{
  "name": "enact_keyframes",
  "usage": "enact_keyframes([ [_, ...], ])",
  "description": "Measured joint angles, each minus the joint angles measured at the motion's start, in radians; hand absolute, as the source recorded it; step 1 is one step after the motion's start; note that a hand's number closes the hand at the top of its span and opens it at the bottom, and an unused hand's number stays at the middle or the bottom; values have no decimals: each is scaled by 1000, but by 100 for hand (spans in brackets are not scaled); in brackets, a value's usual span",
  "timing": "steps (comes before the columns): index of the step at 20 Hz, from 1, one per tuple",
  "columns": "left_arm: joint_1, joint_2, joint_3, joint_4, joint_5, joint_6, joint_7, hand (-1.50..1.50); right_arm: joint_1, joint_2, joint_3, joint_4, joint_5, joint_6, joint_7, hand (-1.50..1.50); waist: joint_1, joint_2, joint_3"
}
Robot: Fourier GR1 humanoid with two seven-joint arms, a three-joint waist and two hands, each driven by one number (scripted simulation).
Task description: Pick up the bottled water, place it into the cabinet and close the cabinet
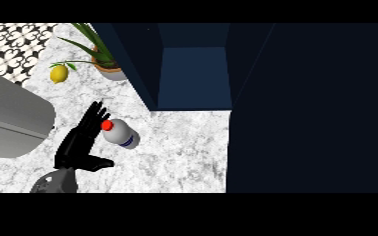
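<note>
Red-capped bottle [122, 135] sits on the marble counter [184, 150], in front of the open cabinet [193, 75]. The left hand [80, 142], fingers [94, 116] straight, is just beside it, not yet gripping. Picking up is the step; next the fingers must curl round the bottle.

1. Left hand [77, 147] comes in at the lower left, fingers straight, thumb sticking out sideways.
2. Bottle [122, 135] with a red cap sits just right of those fingers, on the marble counter [184, 150].
3. Cabinet [192, 75] behind it is open, with its door [303, 110] swung out at right.
4. Lemon [58, 73] and plant [109, 66] are up at the far left.
</note>
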Motion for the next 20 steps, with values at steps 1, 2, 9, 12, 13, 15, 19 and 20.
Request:
enact_keyframes([
  [1, -10, -6, -6, 30, -15, 5, -28, -150, -5, 0, -3, 9, 2, 1, -5, -150, 0, 0, 0],
  [2, -27, 1, -3, 67, -22, 4, -49, -150, 2, 6, 10, 16, 22, 1, -18, -150, -1, 0, 0],
  [9, -150, 6, 4, 305, -63, -4, -165, -150, 11, -5, 17, 15, 22, 12, -30, -150, -5, 1, -1],
  [12, -167, -2, 0, 371, -79, 3, -209, -150, 18, -5, 28, 6, 22, 8, -24, -150, -5, 2, -1],
  [13, -181, 0, 4, 396, -79, 3, -219, -150, 13, 6, 43, 17, 40, 0, -29, -150, -7, 2, -1],
  [15, -212, 4, 12, 434, -74, -6, -214, -150, -9, 9, 41, 26, 41, -8, -22, -150, -7, 3, -1],
  [19, -232, 10, 19, 477, -66, -42, -218, -150, -17, 14, 45, 55, 49, -8, -44, -150, -8, 3, 0],
  [20, -240, 9, 23, 488, -62, -50, -216, -150, -20, 12, 42, 63, 49, -4, -52, -150, -10, 3, 1],
])
